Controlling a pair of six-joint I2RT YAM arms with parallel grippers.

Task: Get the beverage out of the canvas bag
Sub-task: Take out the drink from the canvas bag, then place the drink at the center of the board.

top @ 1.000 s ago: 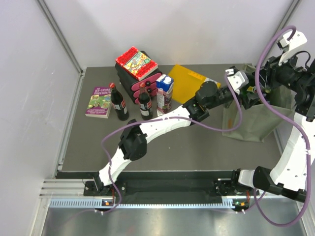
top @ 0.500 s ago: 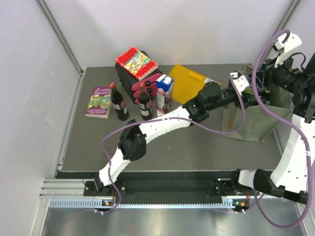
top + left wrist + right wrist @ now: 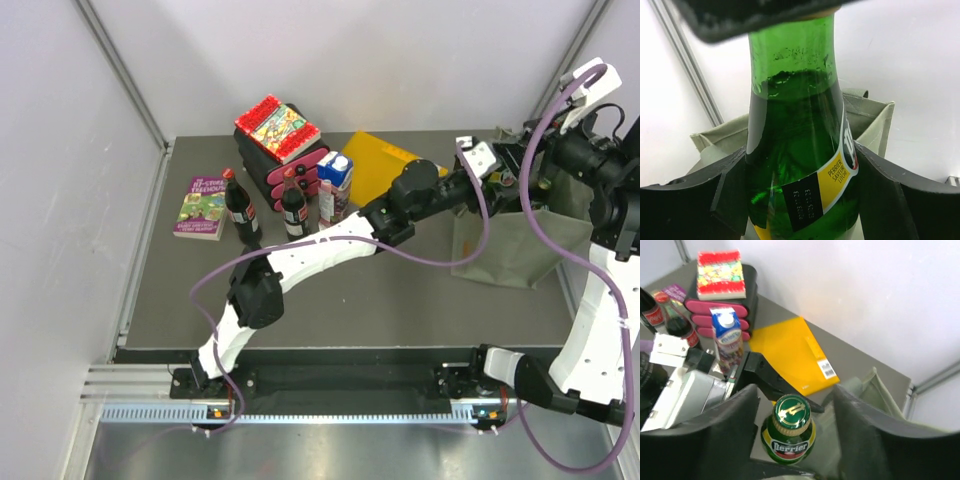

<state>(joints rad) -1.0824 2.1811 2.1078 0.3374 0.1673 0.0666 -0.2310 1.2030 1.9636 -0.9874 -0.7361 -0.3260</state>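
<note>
The beverage (image 3: 790,110), a green glass Perrier bottle with a yellow-edged label, stands upright between the two grippers at the far right of the table (image 3: 400,300), over the open mouth of the canvas bag (image 3: 510,250). Whether its base is inside the bag cannot be told.

At the far left of the overhead view a paperback book (image 3: 203,207) lies flat. Just right of it stands a cola bottle (image 3: 241,210), then a second cola bottle (image 3: 293,208), both with red caps. Behind them is a black-and-pink stack (image 3: 290,165) with a colourful book (image 3: 278,127) lying on top. A blue-and-white carton (image 3: 335,185) stands upright beside the second bottle, and a yellow folder (image 3: 385,165) lies flat just to its right.

The left arm stretches across the table to the bag. The left gripper (image 3: 800,160) pinches the beverage: its dark fingers (image 3: 700,200) press against both sides of the bottle's body, at the height of the label. The bag's olive rim shows behind the bottle, lower than its shoulder.

Farther right, the right gripper (image 3: 794,400) hangs above the bottle with its jaws spread. The green cap sits between them, with a gap on each side.
</note>
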